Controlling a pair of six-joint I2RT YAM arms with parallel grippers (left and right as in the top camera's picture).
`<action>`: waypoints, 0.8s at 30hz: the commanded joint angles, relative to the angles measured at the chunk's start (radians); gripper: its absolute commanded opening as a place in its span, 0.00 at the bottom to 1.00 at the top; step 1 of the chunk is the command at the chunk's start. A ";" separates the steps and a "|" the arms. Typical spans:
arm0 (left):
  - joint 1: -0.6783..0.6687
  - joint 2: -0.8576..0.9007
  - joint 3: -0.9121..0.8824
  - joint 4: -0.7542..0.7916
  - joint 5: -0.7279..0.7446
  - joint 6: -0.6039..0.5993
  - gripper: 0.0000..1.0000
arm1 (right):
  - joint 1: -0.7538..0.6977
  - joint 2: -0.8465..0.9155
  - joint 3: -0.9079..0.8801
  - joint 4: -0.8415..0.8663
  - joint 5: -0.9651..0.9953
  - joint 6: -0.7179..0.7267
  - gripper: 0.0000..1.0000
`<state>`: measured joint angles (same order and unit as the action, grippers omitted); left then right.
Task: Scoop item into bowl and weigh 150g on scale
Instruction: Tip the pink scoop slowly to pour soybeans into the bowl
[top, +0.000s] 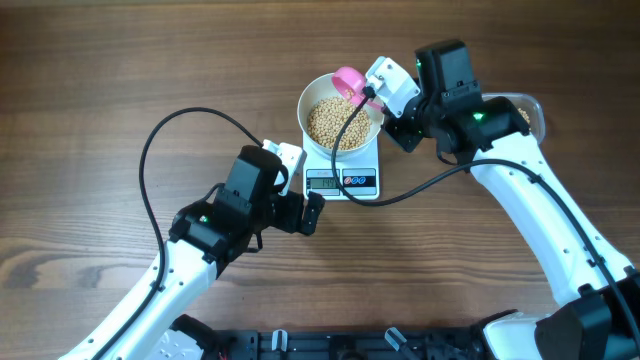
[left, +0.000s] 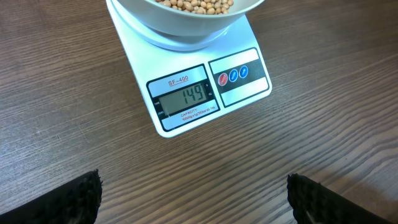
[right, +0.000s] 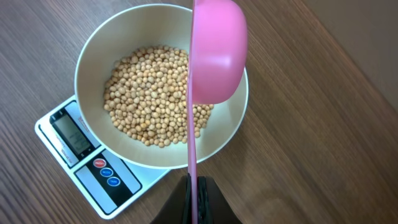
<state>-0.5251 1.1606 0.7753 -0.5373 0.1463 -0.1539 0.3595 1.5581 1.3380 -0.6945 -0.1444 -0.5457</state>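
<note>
Now, beans (right: 152, 93) heaped in bowl (right: 87, 56); bowl sits on scale (left: 239, 73), toward its 12 o'clock edge seen overhead. Display (left: 186, 94) shows 149.

Thin handle of pink scoop (right: 217, 50) clamped in right tool (right: 199, 196), cup tipped over bowl's 1 o'clock rim, contents hidden. At scale's 7 o'clock, left tool (left: 193, 199) wide, empty, above counter (left: 74, 93).

We judge beans hard, light, prone to roll and bounce: no pinching, move by scoop only, few at once. Scoop looks like stiff, light plastic; we grip handle end.
</note>
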 joint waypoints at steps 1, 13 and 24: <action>-0.006 0.006 0.021 0.002 -0.006 0.012 1.00 | 0.005 -0.025 0.023 0.000 0.018 -0.016 0.04; -0.006 0.006 0.021 0.002 -0.006 0.012 1.00 | 0.023 -0.024 0.023 0.002 0.018 -0.026 0.04; -0.006 0.006 0.021 0.002 -0.006 0.012 1.00 | 0.023 -0.024 0.023 0.002 0.012 0.140 0.04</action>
<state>-0.5251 1.1606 0.7753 -0.5373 0.1463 -0.1543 0.3790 1.5581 1.3380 -0.6945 -0.1333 -0.5220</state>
